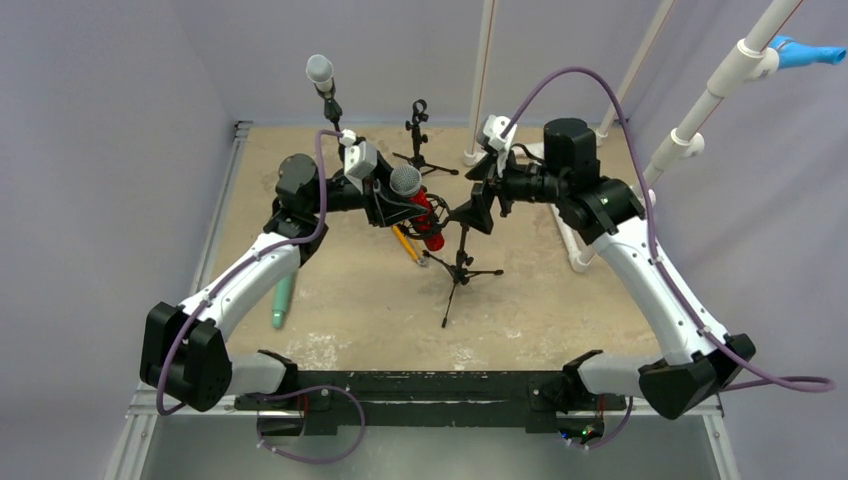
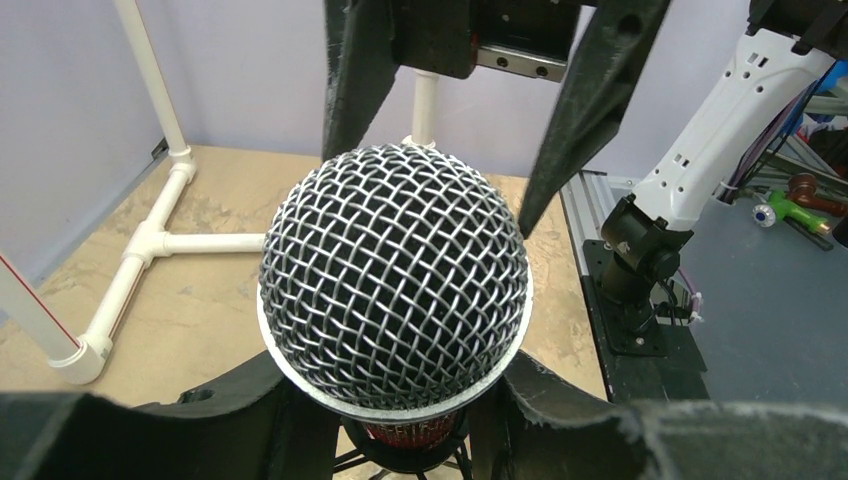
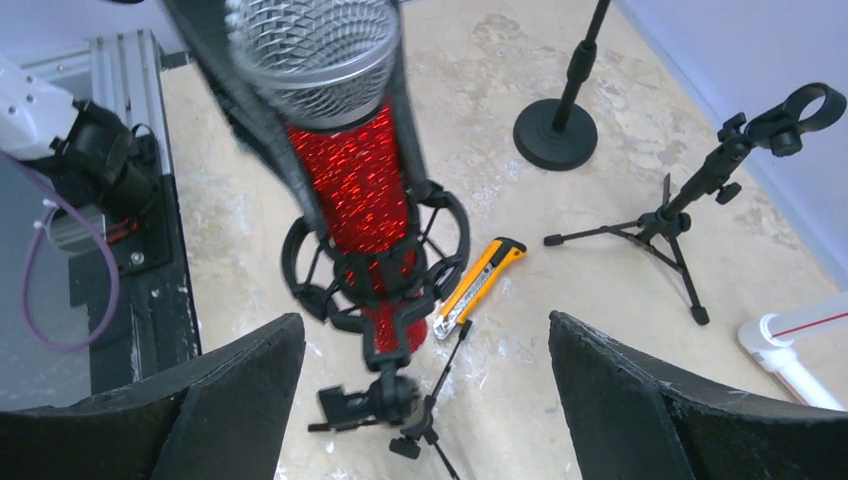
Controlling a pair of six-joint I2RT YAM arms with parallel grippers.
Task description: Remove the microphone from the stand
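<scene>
Barely begun: clamped the left hand [image 2: 405, 425] round the microphone [image 3: 355, 190] below its mesh head [image 2: 395, 270], but left it seated in the stand [image 1: 460, 265], midway between the table's [image 1: 560, 300] side edges; held the right hand [image 3: 425, 400] open beside it.

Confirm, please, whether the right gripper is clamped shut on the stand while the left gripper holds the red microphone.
Not quite: the right gripper stands open, gripping nothing, as the right wrist view shows; the left gripper holds the red microphone.
</scene>
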